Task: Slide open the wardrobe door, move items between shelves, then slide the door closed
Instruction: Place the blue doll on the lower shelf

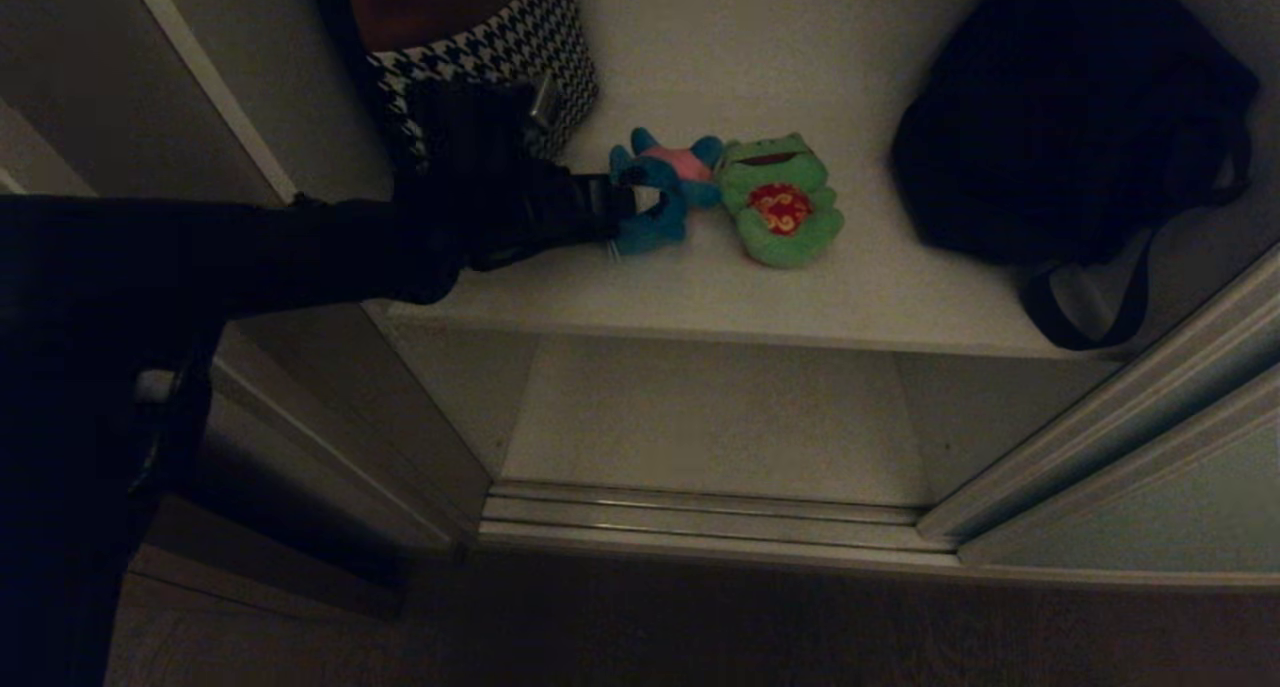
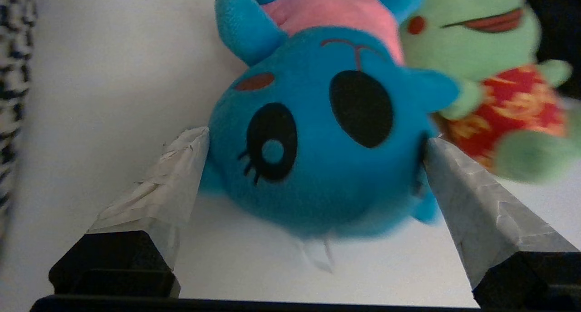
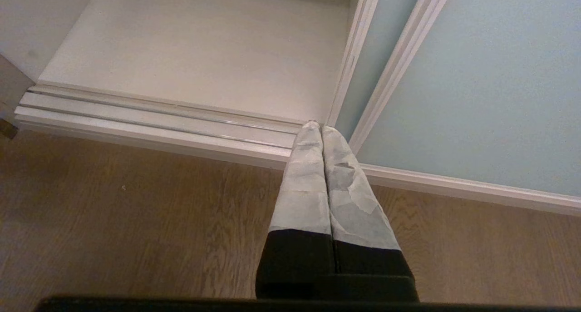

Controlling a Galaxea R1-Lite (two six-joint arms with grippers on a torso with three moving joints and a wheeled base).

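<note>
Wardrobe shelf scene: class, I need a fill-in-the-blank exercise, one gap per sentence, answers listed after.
1. The left gripper has its open fingers on either side of the ____ plush toy.
2. The green frog toy lies on the ____ shelf.
3. The right gripper is ____.
4. The sliding wardrobe door stands ____.

Missing words: teal; upper; shut; open

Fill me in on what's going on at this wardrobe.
The sliding wardrobe door stands open. The left gripper reaches onto the upper shelf, its fingers spread wide on either side of the teal plush toy's head, which lies on the shelf against the green frog toy. A houndstooth bag and a black bag flank them. The right gripper hangs shut near the floor track.
</note>
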